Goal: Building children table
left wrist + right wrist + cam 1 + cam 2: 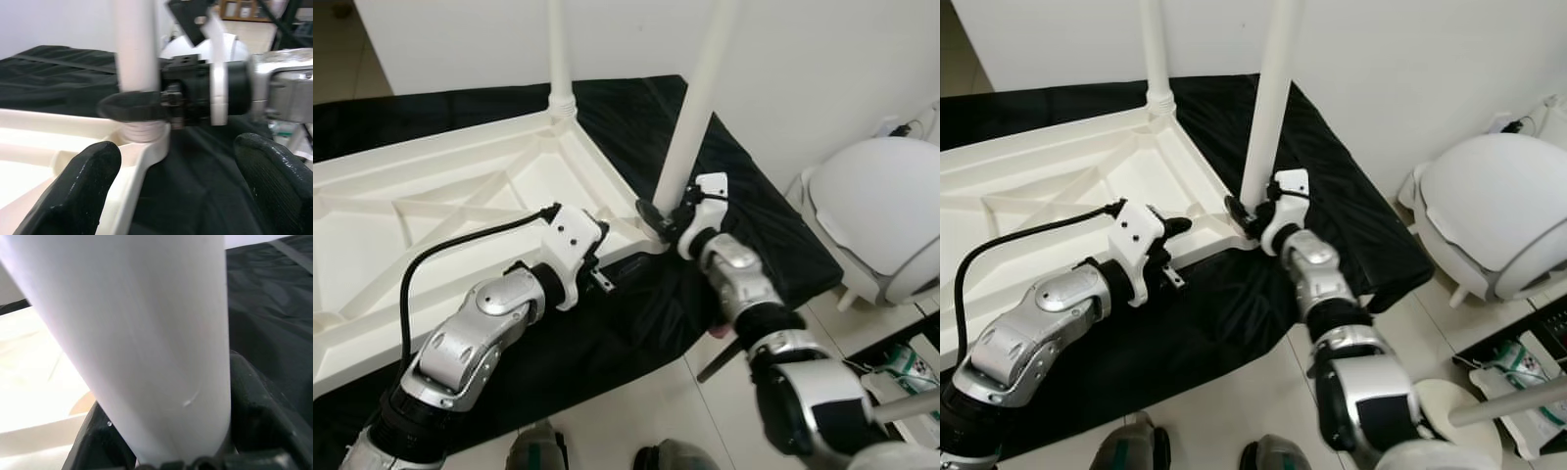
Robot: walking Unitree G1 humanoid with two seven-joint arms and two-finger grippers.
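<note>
**Kid:** Feet first! Are those your robot's feet point(538, 452) at the bottom?

**Me:** Yes, I think so. They stand on the pale floor point(646, 401), next to the black cloth point(607, 333).

**Kid:** Why is the table top point(431, 215) upside down?

**Me:** So the holes for the legs face up. It lies flat on the cloth, which I guess keeps it from getting scratched.

**Kid:** What is the right end effector point(668, 217) doing?

**Me:** Its two black fingers are closed around the white leg point(697, 108), low down, right by the near corner of the table top. Holding low lets me steer the end into its hole. The leg leans a bit, so I judge it is not all the way in.

**Kid:** And the left end effector point(599, 257)?

**Me:** It waits at the table edge beside that corner, fingers wide apart, holding nothing. It can steady the top if it slides.

**Kid:** Is that another leg point(558, 49) at the back?

**Me:** Yes, at the far corner, standing straight up.
</note>
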